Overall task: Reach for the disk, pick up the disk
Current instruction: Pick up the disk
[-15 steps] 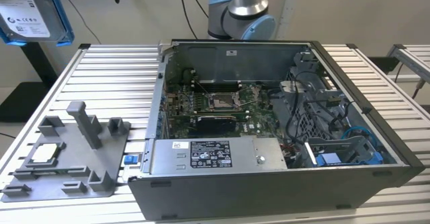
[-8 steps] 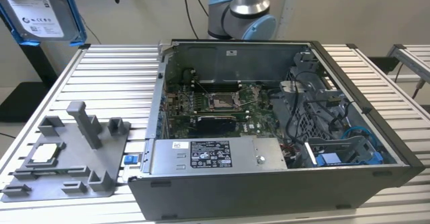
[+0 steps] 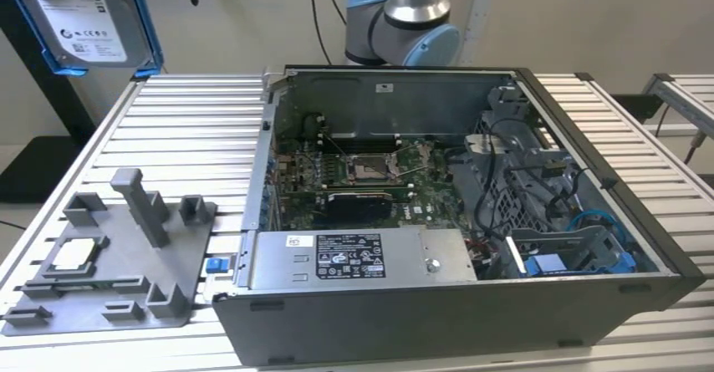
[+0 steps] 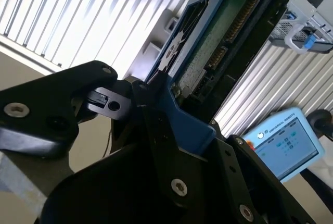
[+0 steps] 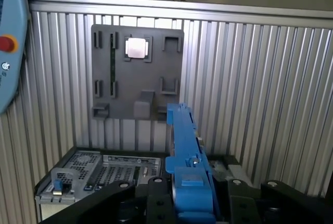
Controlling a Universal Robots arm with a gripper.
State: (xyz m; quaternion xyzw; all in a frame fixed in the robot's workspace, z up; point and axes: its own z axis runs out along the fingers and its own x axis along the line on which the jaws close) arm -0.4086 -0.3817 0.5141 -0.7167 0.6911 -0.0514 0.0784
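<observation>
The disk hangs high above the table's far corner at the exterior view's left, its white label facing the camera inside the blue caddy. In the second wrist view the disk shows its green circuit-board underside, and my gripper is shut on the caddy's blue end. In the first wrist view the disk appears edge-on as a blue strip rising from between the black fingers of my gripper.
An open computer case with its motherboard exposed takes up the table's middle. A grey fixture plate holding a small silver chip lies at the exterior view's left. A blue teach pendant sits off the table.
</observation>
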